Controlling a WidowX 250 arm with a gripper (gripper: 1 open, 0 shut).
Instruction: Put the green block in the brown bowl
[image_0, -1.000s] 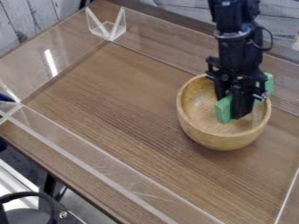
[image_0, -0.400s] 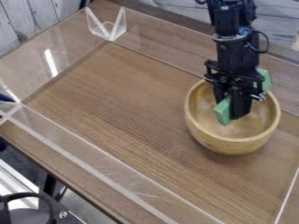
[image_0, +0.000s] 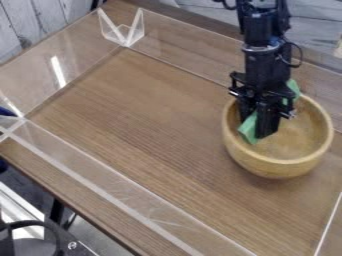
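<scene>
My black hand clenched the slim, matte green block tilted inside the round, thick-walled wooden brown bowl on the wood-grain table.

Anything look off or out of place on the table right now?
Nothing stands out. The pincer grips the green block at a tilt inside the wooden bowl, which sits upright on the table. No spill or damage.

The surface is brown wood with fine grain that runs along its length. Low clear walls stand along its edges, and a clear corner piece stands at the far end. The bowl rests on it near the right edge.
</scene>
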